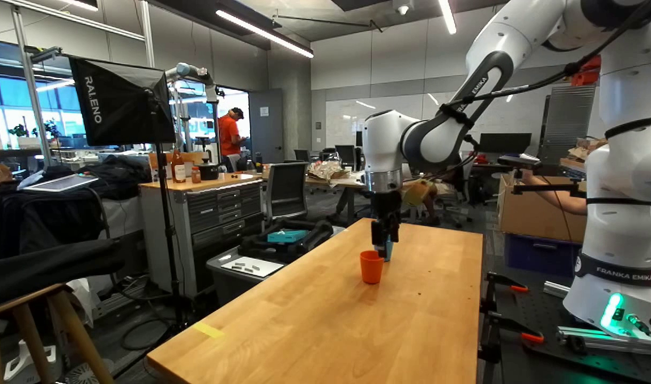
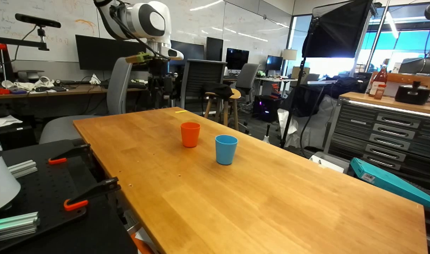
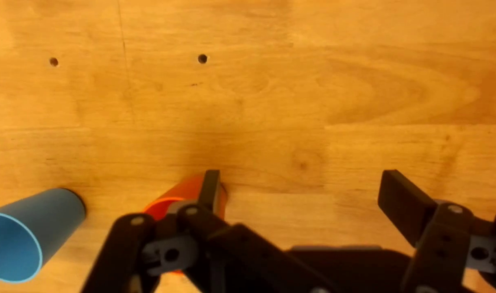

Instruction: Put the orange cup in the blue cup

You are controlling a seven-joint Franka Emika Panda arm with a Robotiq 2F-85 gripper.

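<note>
The claw hangs over the table, fingers spread wide with nothing between them, and there's the orange cup, upright on the wood, near the blue cup but not touching! Danger here, I'd say: in the wrist view one finger overlaps the orange cup, so a straight plunge this far off-centre could clip the rim, topple it or shove it into its neighbour. Lettering in the exterior views: RALENO on the softbox, FRANKA EMIKA round the base collar, EMIKA on the arm link, whiteboard scrawl too faint to read.
</note>
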